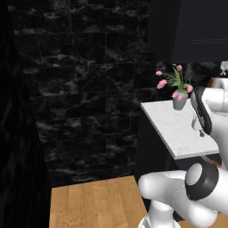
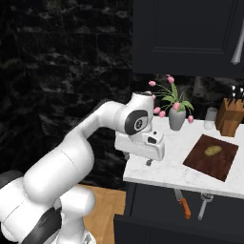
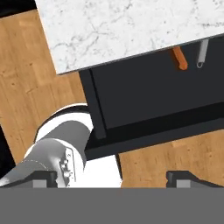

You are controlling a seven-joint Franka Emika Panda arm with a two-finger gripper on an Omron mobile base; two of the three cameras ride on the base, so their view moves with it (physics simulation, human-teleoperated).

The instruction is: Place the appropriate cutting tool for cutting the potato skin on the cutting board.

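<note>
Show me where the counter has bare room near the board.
Bare marble lies between the gripper and the cutting board, running to the front edge. On the board, the corners around the potato are free. The back is crowded: vase, glass, knife block.

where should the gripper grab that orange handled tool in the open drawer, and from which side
Grip the orange-handled tool by its orange handle, coming down from above with the fingers across its narrow width. It lies flat in the open drawer below the counter, handle toward the drawer front, grey blade running back under the counter edge, beside a silver utensil. The gripper hovers over the counter's left end.
</note>
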